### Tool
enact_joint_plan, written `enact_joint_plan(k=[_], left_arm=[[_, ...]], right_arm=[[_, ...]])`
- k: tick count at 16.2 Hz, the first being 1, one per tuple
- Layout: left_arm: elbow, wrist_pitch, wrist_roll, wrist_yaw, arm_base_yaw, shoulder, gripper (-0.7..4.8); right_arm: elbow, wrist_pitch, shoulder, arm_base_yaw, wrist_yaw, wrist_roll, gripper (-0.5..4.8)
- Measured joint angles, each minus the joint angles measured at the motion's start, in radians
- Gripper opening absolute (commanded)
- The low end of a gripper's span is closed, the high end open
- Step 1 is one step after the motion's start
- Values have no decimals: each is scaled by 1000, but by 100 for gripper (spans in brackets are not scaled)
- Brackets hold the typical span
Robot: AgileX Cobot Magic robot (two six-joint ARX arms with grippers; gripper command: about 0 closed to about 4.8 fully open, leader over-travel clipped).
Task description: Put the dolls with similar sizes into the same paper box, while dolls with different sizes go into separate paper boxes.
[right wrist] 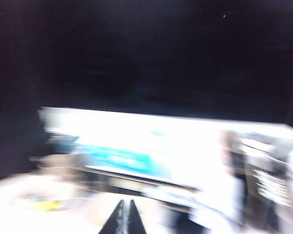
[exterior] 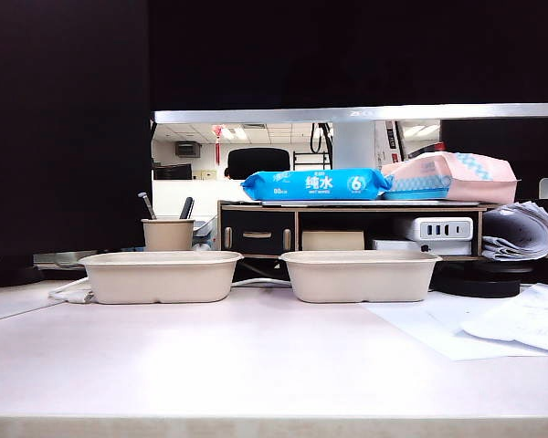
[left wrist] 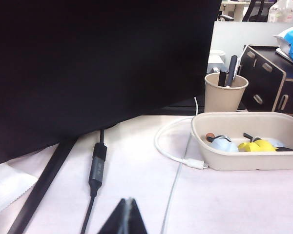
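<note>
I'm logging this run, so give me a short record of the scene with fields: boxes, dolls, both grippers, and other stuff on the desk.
boxes: left paper box and right paper box, side by side on table
dolls: yellow doll and a white-capped doll in left paper box; others not visible
left gripper: shut, empty, above the table
right gripper: shut, view blurred
other: pen cup, blue wipes pack

We see a heavily blurred scene: our right hand (right wrist: 125, 217) with fingers pressed together, a blue packet (right wrist: 119, 158) beyond, darkness above.
</note>
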Motion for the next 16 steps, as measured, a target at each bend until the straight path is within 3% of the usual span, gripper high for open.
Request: enact_joint_plan(k=[4, 5, 9, 12, 16], left_arm=[[0, 0, 0, 0, 0, 0, -5], [0, 0, 0, 0, 0, 0, -5], [0, 0, 0, 0, 0, 0, -5], [0, 0, 0, 0, 0, 0, -5], [0, 0, 0, 0, 0, 0, -5]], right_arm=[[-404, 65, -122, -227, -8, 1, -5], [-537, 193, -138, -283, -87, 1, -5], [-873, 596, -139, -323, -121, 2, -5], [-949, 701, -157, -322, -120, 2, -5], [-949, 713, -179, -322, -120, 2, -5]])
